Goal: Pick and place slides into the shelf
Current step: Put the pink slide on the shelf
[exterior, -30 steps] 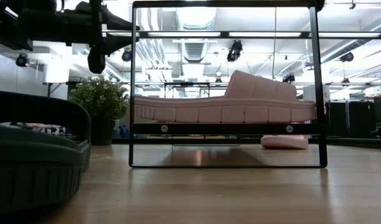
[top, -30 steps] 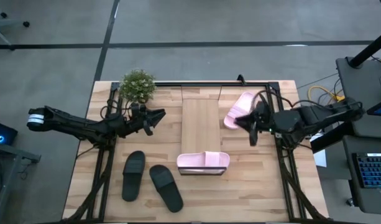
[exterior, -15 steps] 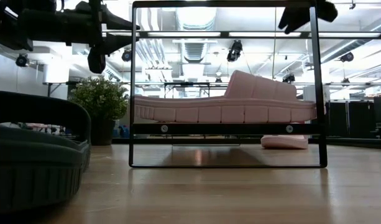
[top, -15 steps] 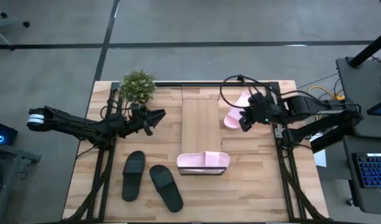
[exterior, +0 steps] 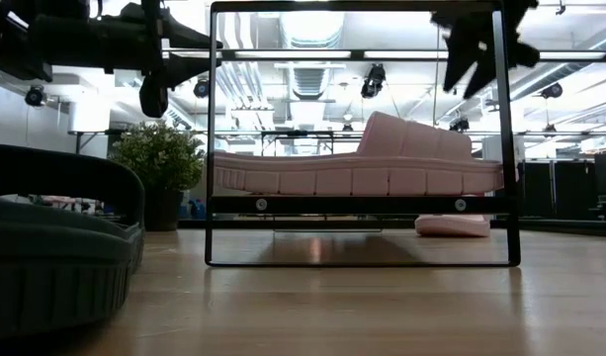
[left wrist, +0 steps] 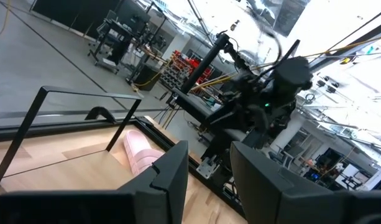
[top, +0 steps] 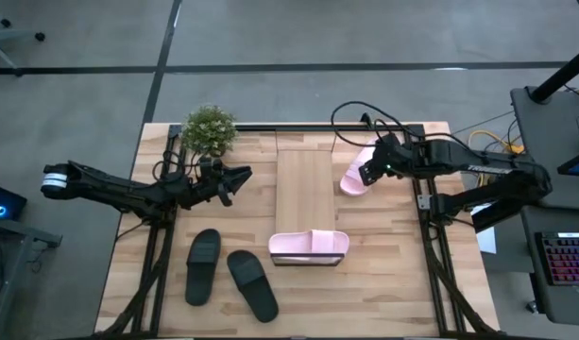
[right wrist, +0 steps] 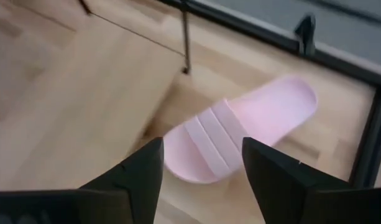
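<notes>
The shelf [top: 305, 184] is a light-wood board on a thin dark frame at the table's middle. One pale pink slide [top: 309, 246] rests sole-down on its near end, and also shows in the low view [exterior: 357, 166]. The second pink slide [top: 357, 171] lies sole-down on the table right of the shelf, and shows in the right wrist view [right wrist: 240, 130]. Two black slides [top: 203, 266] [top: 252, 283] lie on the table at the near left. My right gripper [top: 367, 172] hovers open above the second pink slide, its fingers apart in the wrist view [right wrist: 202, 186]. My left gripper [top: 234, 181] waits open left of the shelf.
A small potted plant [top: 210, 130] stands at the far left corner. Dark frame rails run along the table's far edge [top: 308, 126] and right side [top: 423, 189]. Bare tabletop lies between the shelf and the right rail, near the front edge.
My right gripper has moved toward the table's far edge and a little left, over the pink slide on the table. It has come down into the low view's top right. Its fingers stay apart. No slide has moved.
</notes>
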Available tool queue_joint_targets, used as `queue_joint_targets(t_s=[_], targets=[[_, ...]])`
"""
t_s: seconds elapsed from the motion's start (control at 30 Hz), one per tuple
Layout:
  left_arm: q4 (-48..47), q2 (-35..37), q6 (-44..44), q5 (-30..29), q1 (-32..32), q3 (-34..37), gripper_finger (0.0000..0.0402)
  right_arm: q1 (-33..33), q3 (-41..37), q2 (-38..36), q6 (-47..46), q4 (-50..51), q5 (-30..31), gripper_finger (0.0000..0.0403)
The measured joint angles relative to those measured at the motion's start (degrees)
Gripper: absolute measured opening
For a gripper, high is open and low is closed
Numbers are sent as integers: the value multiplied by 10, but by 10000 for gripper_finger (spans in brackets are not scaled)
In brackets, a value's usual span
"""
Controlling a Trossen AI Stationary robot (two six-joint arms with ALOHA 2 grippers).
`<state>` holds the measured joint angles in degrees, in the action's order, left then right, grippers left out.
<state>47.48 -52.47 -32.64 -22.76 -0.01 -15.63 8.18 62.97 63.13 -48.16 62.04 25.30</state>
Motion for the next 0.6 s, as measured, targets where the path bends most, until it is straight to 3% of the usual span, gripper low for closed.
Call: queue_joint_targets(t_s=[0.13,0.33,0.6], targets=[[0,0,0,0,0,0,107,34,-39,9,-17,-18,-61,204],[-1,0,0,0,0,1,107,68,-65,54,55,-43,-171,203],[-5,0,0,0,0,1,107,68,-29,126,123,-39,-139,203]])
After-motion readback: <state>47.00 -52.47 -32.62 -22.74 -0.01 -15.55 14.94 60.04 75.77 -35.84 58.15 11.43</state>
